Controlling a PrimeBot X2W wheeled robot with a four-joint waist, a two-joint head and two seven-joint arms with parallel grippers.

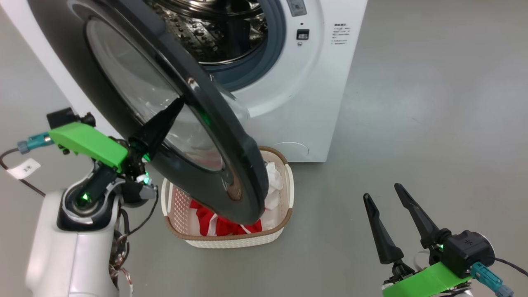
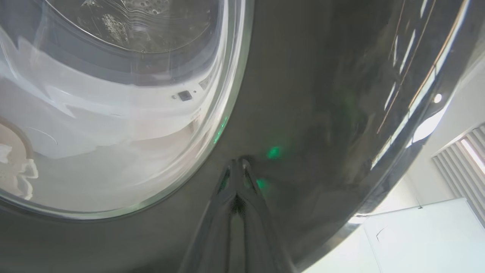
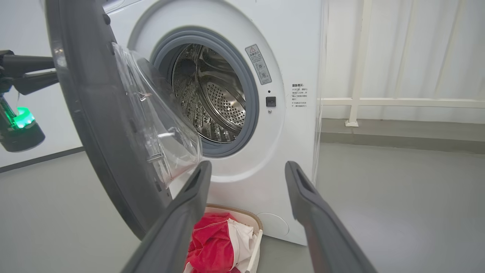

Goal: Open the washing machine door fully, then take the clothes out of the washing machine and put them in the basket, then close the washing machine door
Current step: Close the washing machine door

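The washing machine (image 1: 305,103) stands with its drum (image 3: 216,98) looking empty, so I judge closing to be the step in hand. The washing machine door (image 1: 218,132) hangs half open, swung out above the basket (image 1: 231,241), which sits on the floor just before the machine with the red and white clothes (image 1: 222,225) inside. The left end effector (image 1: 175,106), fingers pressed together and holding nothing, touches the door's outer black ring with its tips. It should push square to that face, follow the hinge arc, and press until the latch catches. The right end effector (image 1: 382,192) hovers wide and empty, well apart from the door.
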